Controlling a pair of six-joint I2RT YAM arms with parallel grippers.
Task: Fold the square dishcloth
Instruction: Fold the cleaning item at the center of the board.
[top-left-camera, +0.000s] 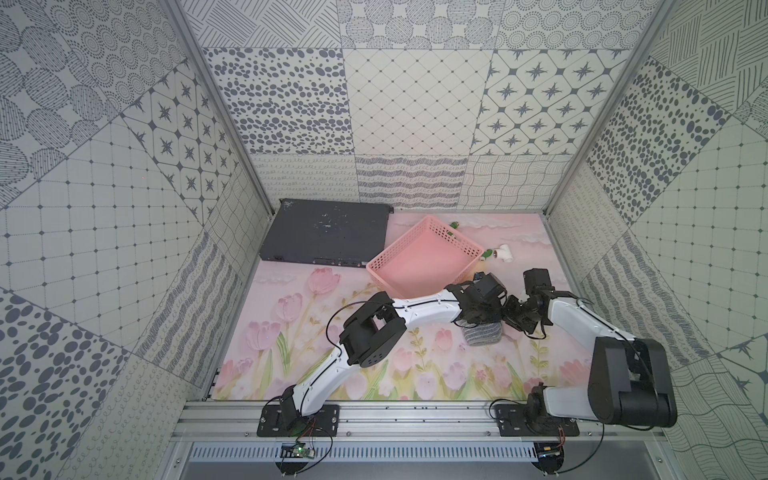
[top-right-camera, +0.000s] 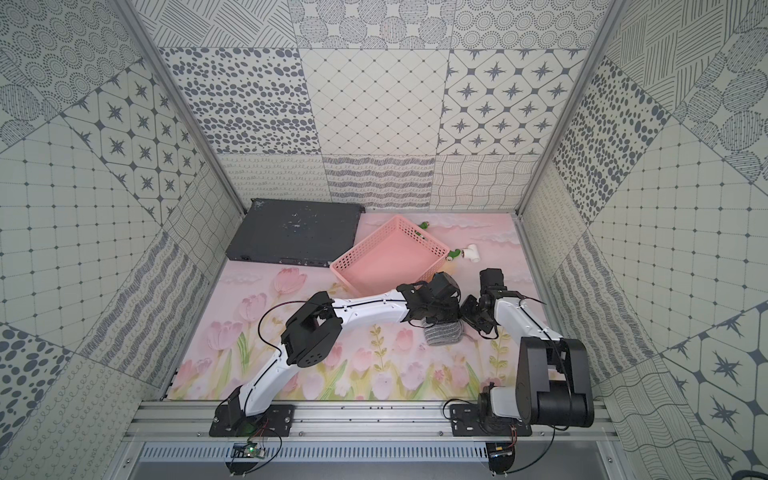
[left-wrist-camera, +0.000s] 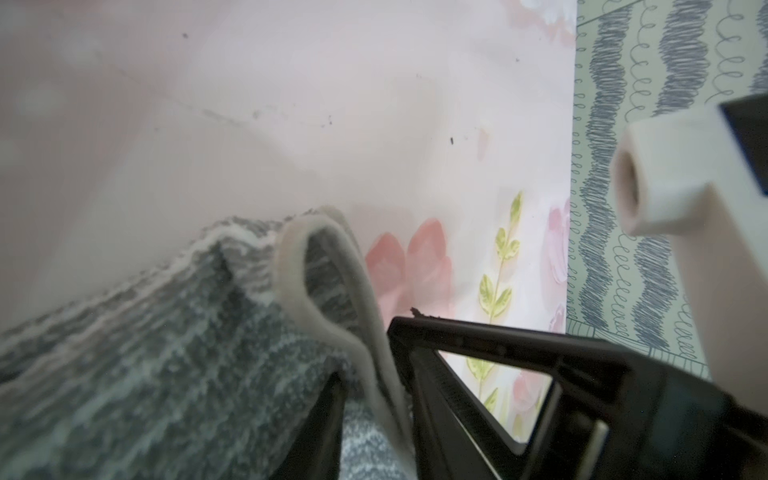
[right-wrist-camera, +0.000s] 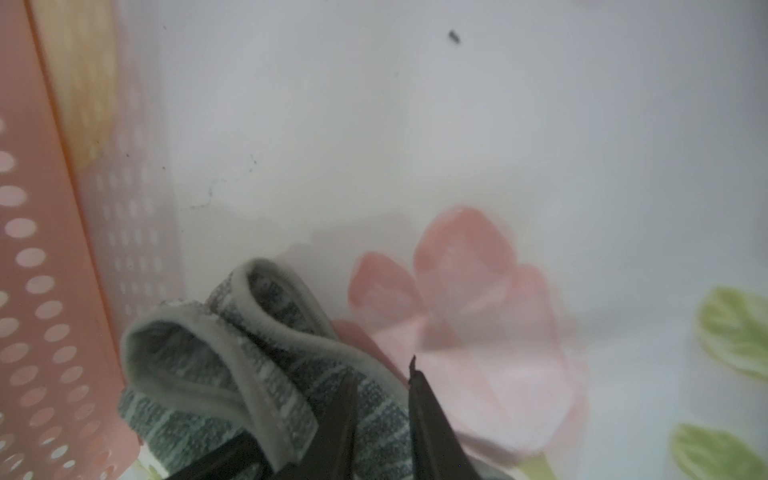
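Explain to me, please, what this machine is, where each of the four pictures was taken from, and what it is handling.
It is a tabletop robot: a left arm and a right arm, each ending in two fingers. Two pictures look down from overhead, almost alike; the other two come from a camera on each wrist. On the tulip-printed table lie a bunched grey dishcloth, a pink basket, a dark flat box and a white pipe fitting. The left arm's fingers and the right arm's fingers each have the cloth's pale hem between them; whether they are pinching it, I cannot tell.
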